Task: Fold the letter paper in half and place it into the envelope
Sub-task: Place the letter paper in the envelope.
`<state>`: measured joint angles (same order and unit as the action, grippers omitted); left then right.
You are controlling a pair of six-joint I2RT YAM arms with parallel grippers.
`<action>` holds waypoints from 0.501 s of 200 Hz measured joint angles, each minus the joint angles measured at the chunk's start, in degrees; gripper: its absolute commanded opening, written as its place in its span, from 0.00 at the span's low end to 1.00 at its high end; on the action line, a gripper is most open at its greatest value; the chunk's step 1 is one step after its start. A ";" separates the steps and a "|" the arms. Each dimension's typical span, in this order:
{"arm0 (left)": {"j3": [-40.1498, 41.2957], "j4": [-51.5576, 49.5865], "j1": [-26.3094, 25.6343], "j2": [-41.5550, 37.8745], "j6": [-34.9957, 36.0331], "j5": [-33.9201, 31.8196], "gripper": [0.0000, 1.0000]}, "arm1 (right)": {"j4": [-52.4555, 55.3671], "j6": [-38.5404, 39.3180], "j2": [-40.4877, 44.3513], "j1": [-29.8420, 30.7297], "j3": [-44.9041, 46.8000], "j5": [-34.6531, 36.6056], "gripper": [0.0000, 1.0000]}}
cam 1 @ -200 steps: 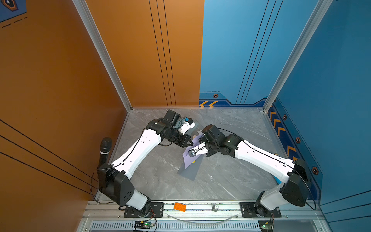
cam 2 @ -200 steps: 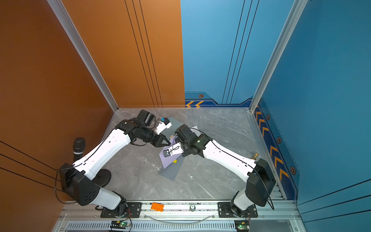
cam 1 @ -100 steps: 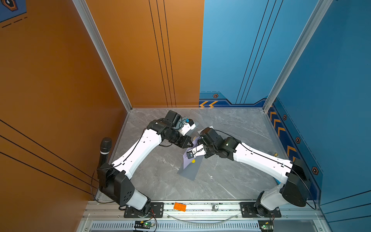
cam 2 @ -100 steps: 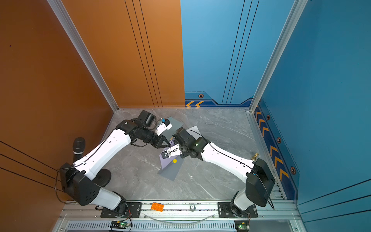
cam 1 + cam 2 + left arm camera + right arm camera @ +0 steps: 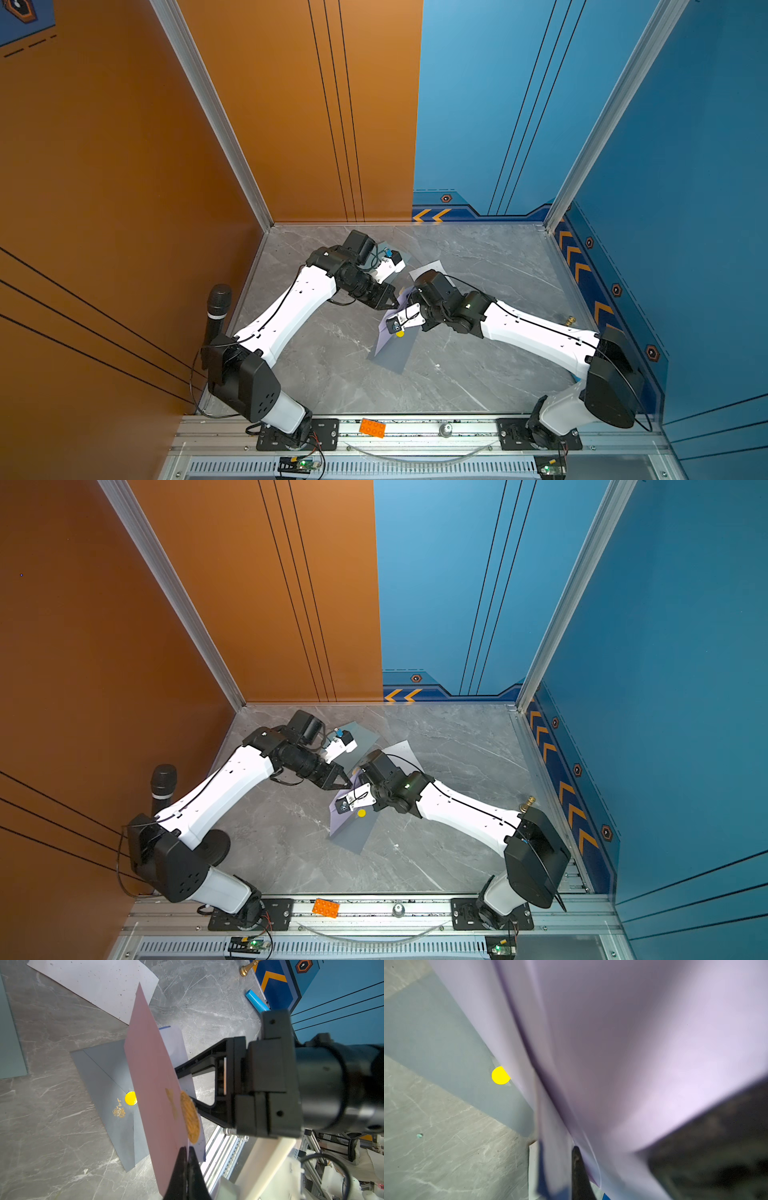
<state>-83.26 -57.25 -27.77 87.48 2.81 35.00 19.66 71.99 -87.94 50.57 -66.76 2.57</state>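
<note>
The lavender letter paper (image 5: 153, 1076) stands on edge above the table, doubled into two leaves, one bearing a gold seal (image 5: 190, 1118). My left gripper (image 5: 187, 1152) is shut on its edge; in both top views it (image 5: 394, 306) (image 5: 348, 786) meets the sheet (image 5: 384, 336) from the left. My right gripper (image 5: 569, 1159) is shut on the same paper (image 5: 633, 1043) from the opposite side, its tips hidden behind the sheet. Beneath lies the grey-blue envelope (image 5: 104, 1072) (image 5: 395, 357) (image 5: 353, 837) with a yellow sticker (image 5: 129, 1098) (image 5: 500, 1076), flat on the table.
A white sheet (image 5: 93, 982) and a teal sheet (image 5: 10, 1032) lie behind the envelope. A blue marker (image 5: 256, 1002) and a brass stamp (image 5: 247, 968) rest near the right wall. An orange brick (image 5: 372, 428) sits on the front rail, a microphone (image 5: 218, 307) at the left.
The right wrist has crept slightly toward the left arm and the front. Both grippers keep their hold on the paper; the left arm has barely moved.
</note>
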 measured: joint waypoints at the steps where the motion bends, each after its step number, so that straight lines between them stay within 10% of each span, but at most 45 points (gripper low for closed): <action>1: -0.02 -0.02 0.00 0.00 0.00 0.00 0.00 | 0.00 0.00 0.00 0.00 0.00 -0.02 0.00; 100: -0.35 -1.38 0.00 0.00 0.83 0.13 0.00 | 6.75 -2.89 -0.68 -2.78 -5.33 -8.90 0.00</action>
<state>-83.61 -58.63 -27.77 87.48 3.64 35.14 26.41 69.10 -88.62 47.79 -72.10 -6.33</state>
